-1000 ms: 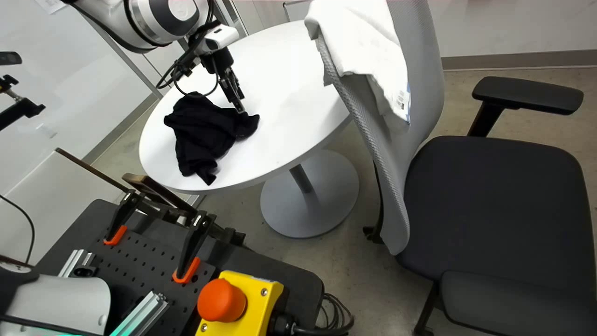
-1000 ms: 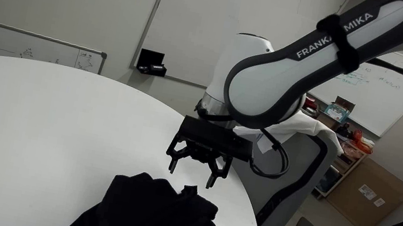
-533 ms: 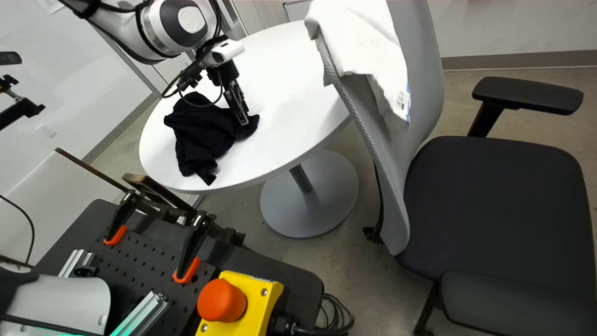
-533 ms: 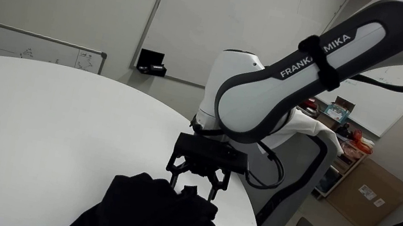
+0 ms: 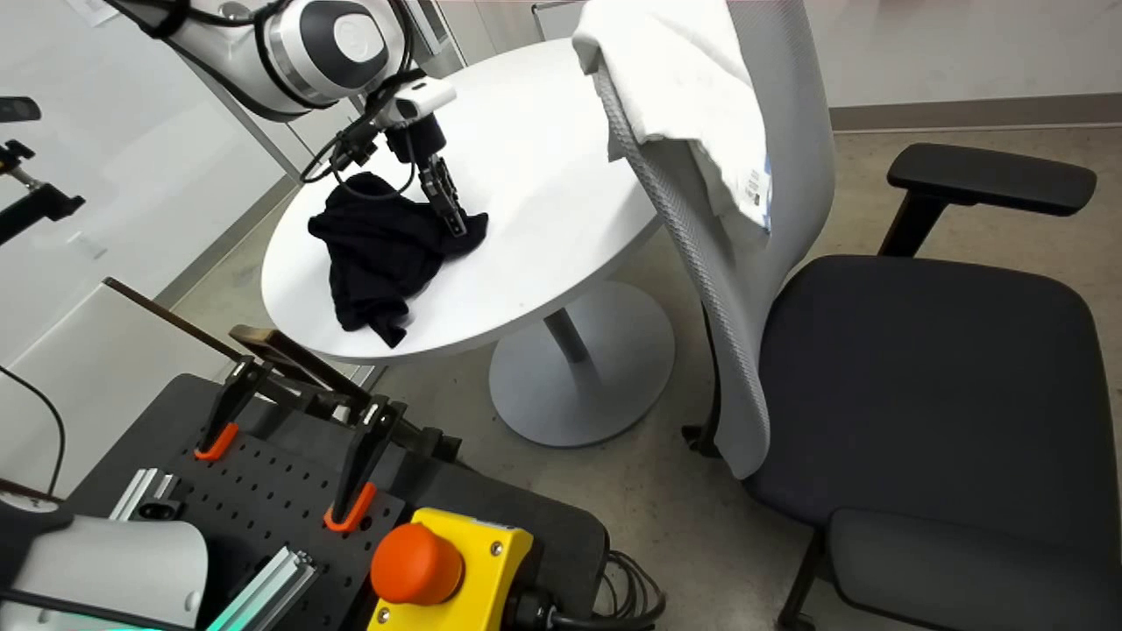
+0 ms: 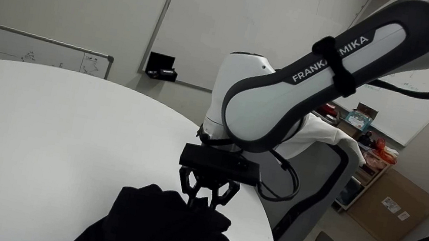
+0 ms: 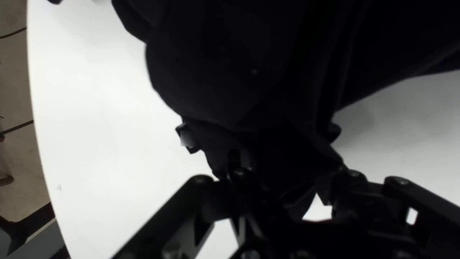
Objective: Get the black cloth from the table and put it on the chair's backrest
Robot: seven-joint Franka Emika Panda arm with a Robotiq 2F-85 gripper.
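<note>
My gripper (image 6: pixel 202 205) is down at the edge of the black cloth (image 5: pixel 377 250) nearest the chair (image 5: pixel 929 377); its fingers (image 5: pixel 452 219) stand partly apart, fabric between them; whether they pinch it I cannot tell; the crumpled bulk lies on the table (image 5: pixel 543 175), spreading away from the chair, with no clear long axis; the backrest (image 5: pixel 793 96) stands the opposite way, beyond the table's rim, so I judge the carry must go up and across; a white cloth (image 5: pixel 679 79) drapes over its top, crowding the place.
</note>
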